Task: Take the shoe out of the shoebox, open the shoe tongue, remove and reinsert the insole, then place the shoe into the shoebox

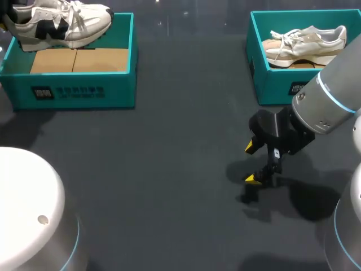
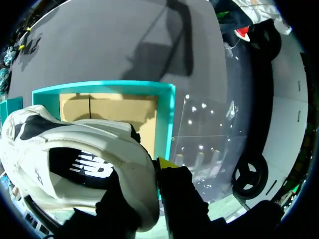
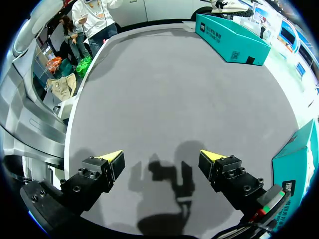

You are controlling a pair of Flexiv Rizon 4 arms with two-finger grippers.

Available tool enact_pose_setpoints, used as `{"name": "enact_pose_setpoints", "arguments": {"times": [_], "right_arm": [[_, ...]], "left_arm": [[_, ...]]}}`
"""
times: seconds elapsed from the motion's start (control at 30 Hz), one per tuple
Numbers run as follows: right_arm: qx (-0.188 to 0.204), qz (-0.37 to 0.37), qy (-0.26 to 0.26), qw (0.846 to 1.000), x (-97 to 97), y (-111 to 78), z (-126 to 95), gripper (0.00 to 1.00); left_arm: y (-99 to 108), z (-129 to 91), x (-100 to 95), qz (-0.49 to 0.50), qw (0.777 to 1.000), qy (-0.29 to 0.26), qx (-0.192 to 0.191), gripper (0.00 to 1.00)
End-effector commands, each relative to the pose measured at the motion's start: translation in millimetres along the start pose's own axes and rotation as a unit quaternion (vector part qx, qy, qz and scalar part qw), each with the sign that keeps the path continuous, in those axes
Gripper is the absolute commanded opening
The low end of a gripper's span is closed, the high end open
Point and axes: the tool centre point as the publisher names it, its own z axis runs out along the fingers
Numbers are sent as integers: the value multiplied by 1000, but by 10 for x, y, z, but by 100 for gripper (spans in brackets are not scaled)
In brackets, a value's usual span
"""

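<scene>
The left pincer point(image 2: 158, 191) holds the white and black shoe point(image 2: 89, 149). 1 yellow tip point(image 2: 167, 163) presses on the shoe's side. The other finger is hidden by the shoe, so I judge the grip from the shoe being up in the air.

The shoe hangs over the back part of the left shoebox point(image 1: 73, 93). Its sole is above the rim, not down on the brown cardboard floor. I think it is held this high so it can go in without bumping the wall. So the last step, placing the shoe into the shoebox, looks under way.

The right pincer point(image 1: 251, 164) is wide open and has nothing in it. It hangs low over the bare desk point(image 1: 169, 169), in front of the right shoebox point(image 1: 271, 84). I think it is there, open, because its part is done.

A beige shoe point(image 1: 307, 45) lies inside the right shoebox. Nothing touches it.
</scene>
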Motion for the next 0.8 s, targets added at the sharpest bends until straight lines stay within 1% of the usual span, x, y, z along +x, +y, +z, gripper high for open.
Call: {"name": "enact_pose_setpoints", "arguments": {"times": [0.03, 0.1, 0.23, 0.3, 0.6, 0.8], "right_arm": [[1, 0, -1, 1000, 12, 2, 4, 100], [1, 0, -1, 1000, 12, 2, 4, 100], [1, 0, -1, 1000, 12, 2, 4, 100], [1, 0, -1, 1000, 12, 2, 4, 100], [1, 0, -1, 1000, 12, 2, 4, 100], [1, 0, -1, 1000, 12, 2, 4, 100]], "left_arm": [[88, 150, -79, -12, 1000, 20, 19, 0], [120, 219, -89, -14, 999, 29, 19, 0], [165, 336, -115, -20, 999, 36, 35, 0], [175, 392, -131, -19, 998, 41, 36, 0], [131, 712, -169, -3, 997, 54, 54, 0], [60, 842, -208, 6, 997, 53, 61, 0]]}}
